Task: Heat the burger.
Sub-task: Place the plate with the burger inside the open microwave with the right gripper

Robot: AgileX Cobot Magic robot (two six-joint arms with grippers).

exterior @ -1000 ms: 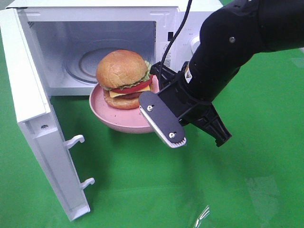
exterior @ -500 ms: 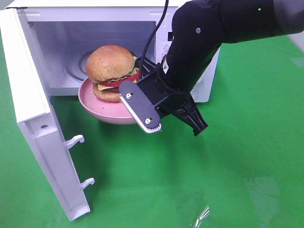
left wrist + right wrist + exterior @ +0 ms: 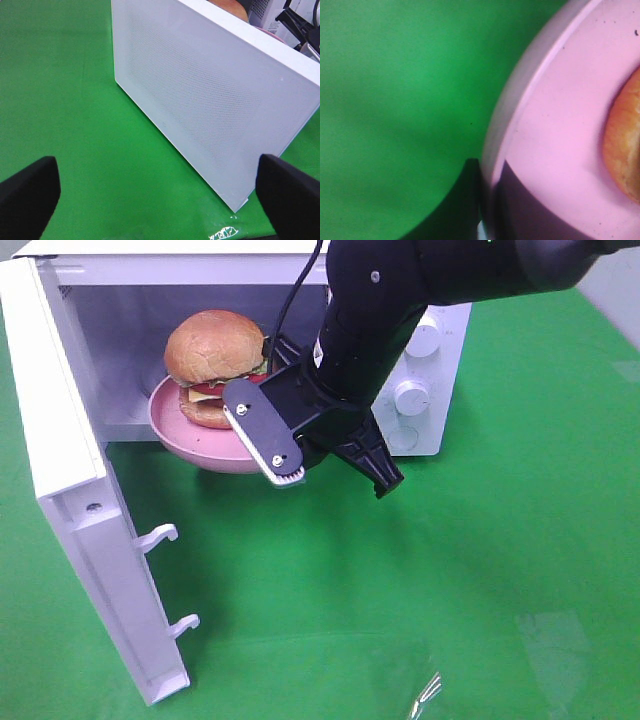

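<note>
The burger, with its golden-brown bun, sits on a pink round plate. My right gripper is shut on the plate's right rim and holds it at the mouth of the open white microwave, partly inside the cavity. The right wrist view shows the plate's rim clamped by a dark finger, and the bun's edge. My left gripper is open and empty, low over the green cloth, facing the outside of the microwave door.
The microwave door stands swung open to the left, with two latch hooks on its inner edge. The control knobs are on the microwave's right front. Green cloth covers the table.
My right gripper has carried the plate and burger left and back, from in front of the microwave into its opening. The door has not moved.
</note>
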